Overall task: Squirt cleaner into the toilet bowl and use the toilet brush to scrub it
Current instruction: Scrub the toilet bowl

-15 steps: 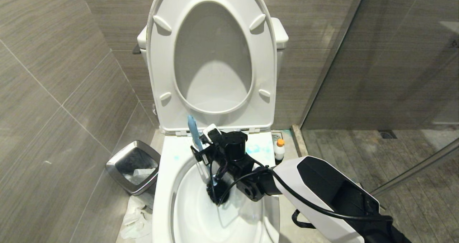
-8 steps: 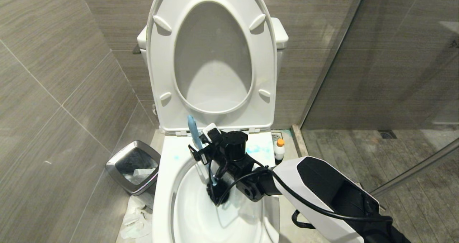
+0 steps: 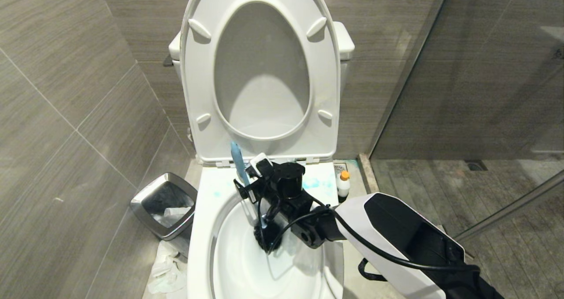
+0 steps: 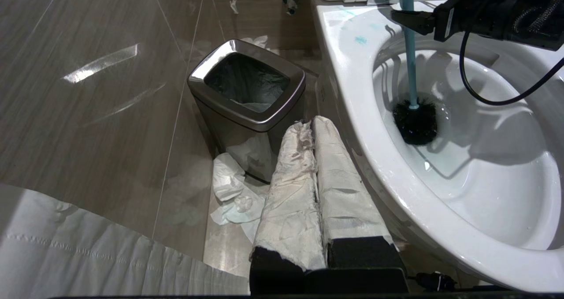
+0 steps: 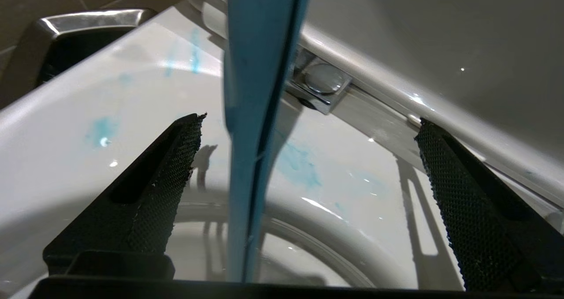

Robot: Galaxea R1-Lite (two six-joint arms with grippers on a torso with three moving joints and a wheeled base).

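The toilet bowl stands in the middle with seat and lid raised. The toilet brush stands in it, blue shaft leaning up at the back rim, black bristle head down in the water. My right gripper is open around the shaft, which passes between the wide-apart fingers nearer one pad, touching neither. The cleaner stands on the floor right of the bowl, by the wall. My left gripper, fingers wrapped in white, is shut and empty, low beside the bowl's left flank.
A square steel bin sits left of the bowl, with crumpled tissue on the floor before it. Blue smears mark the back rim. A glass shower partition closes off the right side; tiled walls stand close at left and behind.
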